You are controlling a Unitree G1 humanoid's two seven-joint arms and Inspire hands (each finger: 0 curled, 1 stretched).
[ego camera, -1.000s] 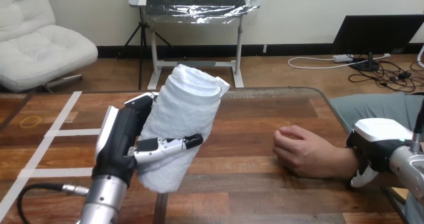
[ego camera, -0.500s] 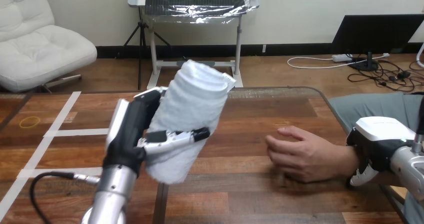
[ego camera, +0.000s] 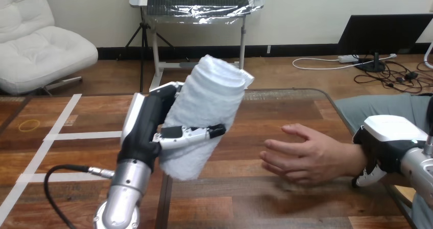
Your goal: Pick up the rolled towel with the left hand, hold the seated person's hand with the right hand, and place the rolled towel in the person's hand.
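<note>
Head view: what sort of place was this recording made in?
Probably a robot test bench set up for care-style handovers rather than a home. The wooden table is marked with white tape lines, the left robot hand holds a rolled towel, and a person's hand waits open at the right.

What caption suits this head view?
Left hand grips a white rolled terry towel above the wooden table; right hand clasps the wrist of the person's open hand.
</note>
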